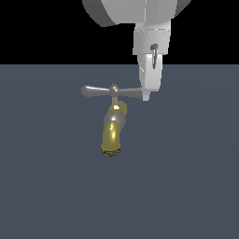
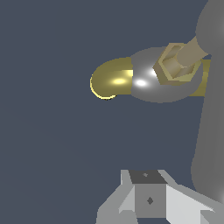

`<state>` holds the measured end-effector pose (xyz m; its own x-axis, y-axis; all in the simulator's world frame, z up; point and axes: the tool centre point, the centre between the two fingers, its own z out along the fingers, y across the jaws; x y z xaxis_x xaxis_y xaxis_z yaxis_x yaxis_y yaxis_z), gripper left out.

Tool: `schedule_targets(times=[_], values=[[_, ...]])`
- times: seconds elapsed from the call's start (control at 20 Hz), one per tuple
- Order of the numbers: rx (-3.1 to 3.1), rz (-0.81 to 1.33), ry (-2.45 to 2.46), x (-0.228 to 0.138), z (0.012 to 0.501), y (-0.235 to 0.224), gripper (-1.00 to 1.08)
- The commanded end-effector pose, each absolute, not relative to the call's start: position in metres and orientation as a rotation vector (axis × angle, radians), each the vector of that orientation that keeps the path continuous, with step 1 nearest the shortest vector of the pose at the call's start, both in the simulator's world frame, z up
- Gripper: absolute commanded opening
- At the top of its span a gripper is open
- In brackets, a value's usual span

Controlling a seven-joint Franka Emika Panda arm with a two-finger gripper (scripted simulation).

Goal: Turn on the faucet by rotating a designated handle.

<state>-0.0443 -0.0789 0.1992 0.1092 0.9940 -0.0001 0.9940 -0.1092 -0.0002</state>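
The tap (image 1: pixel 112 135) sits in the middle of a flat grey floor (image 1: pixel 46 186), with its gold spout curving down toward the front. On top of the tap is the handle (image 1: pixel 112 90), a thin silver bar with round ends that sticks out past the spout on both sides. At the handle's end on the exterior view's right, the gripper (image 1: pixel 146 95) hangs down from above, and its white finger (image 1: pixel 150 74) seems to touch that end. I cannot tell if the fingers are apart or together, since only one side shows. To do this step well, I think the gripper should push the end sideways in a slow curve around the stem, staying low so it does not slip off the round tip. There are no bowls or boxes here.
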Motion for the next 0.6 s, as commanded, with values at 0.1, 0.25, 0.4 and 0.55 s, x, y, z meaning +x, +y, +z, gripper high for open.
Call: schedule_targets(times=[0.1, 0.25, 0.4, 0.55], values=[[-2.339, 0.0, -2.098, -0.041, 0.199, -0.079, -1.0], [-2.339, 0.0, -2.098, -0.033, 0.199, -0.081, -1.0], [-2.339, 0.0, -2.098, -0.024, 0.199, -0.083, -1.0], [-2.339, 0.0, -2.098, -0.016, 0.199, -0.085, -1.0]])
